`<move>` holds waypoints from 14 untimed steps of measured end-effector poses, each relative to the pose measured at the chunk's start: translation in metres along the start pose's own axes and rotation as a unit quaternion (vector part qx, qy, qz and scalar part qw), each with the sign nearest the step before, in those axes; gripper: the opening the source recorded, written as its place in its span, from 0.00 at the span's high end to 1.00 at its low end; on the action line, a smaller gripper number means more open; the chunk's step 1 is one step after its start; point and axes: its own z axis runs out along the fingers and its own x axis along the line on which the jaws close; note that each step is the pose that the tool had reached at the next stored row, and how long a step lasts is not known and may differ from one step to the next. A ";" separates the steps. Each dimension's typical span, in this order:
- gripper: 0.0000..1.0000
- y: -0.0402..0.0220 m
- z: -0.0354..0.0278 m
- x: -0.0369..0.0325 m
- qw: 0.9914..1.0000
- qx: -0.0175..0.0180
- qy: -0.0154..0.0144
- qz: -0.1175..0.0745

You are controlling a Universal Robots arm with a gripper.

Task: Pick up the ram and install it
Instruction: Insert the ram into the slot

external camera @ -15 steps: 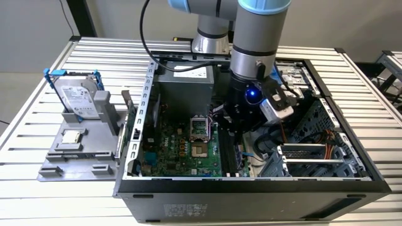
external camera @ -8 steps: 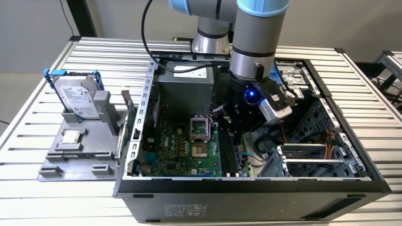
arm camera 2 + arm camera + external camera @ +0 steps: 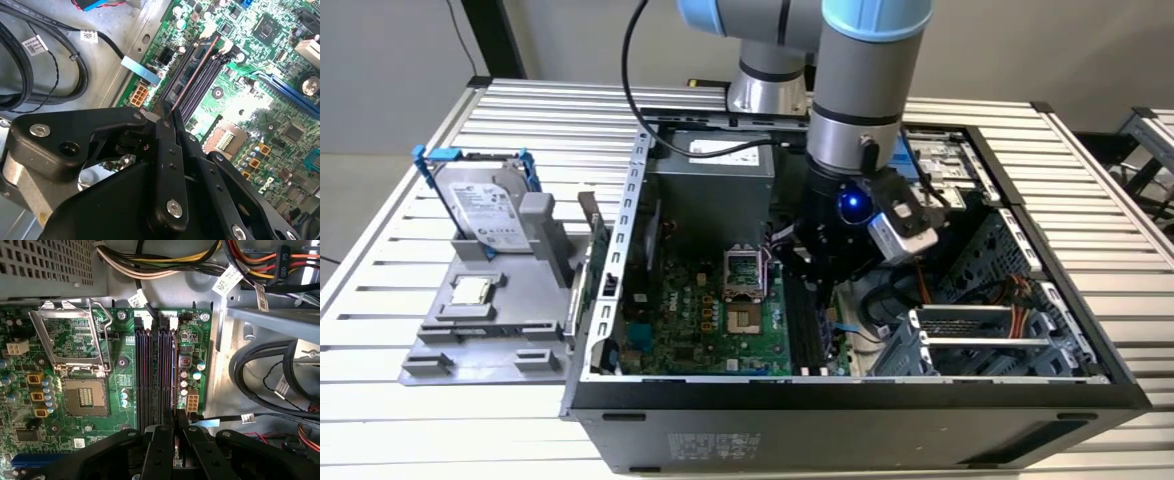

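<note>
Ram (image 3: 192,70), a long, narrow, bluish-green circuit-board stick with small dark chips along its face, stands on its edge along the outermost of the black memory slots (image 3: 150,375), reaching straight ahead from the fingertips of the black metal pincer (image 3: 171,114). The pincer is drawn almost fully together and pinches the ram's near end between its two slim fingers (image 3: 165,130); in the first wrist view the same grip (image 3: 177,412) shows the stick edge-on, in line with that slot. Whether the lower edge is fully seated or only resting in the slot mouth cannot be told. Pressing it home well seems to call for keeping the stick upright and parallel to the slot, pushing straight down and not sideways, and spreading the force so that the far end does not ride up, since the hold is at one end only. The white latch tabs (image 3: 142,320) lie ahead of the pincer at the slots' far end and should be free to close on the stick. Around the slots spreads the green motherboard (image 3: 195,340); to one side of the pincer sits the open silver processor socket (image 3: 85,395), to the other a bundle of thick black cables (image 3: 30,75) on the grey case floor, near enough to mind. In the exterior view the pincer (image 3: 807,280) reaches down inside the black computer case (image 3: 854,410).
</note>
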 end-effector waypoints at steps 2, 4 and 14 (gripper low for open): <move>1.00 0.0011 0.0012 0.0001 1.000 0.000 0.000 0.000; 1.00 0.0016 0.0019 0.0001 1.000 0.000 0.000 0.000; 1.00 0.0024 0.0046 0.0002 1.000 0.000 0.000 0.000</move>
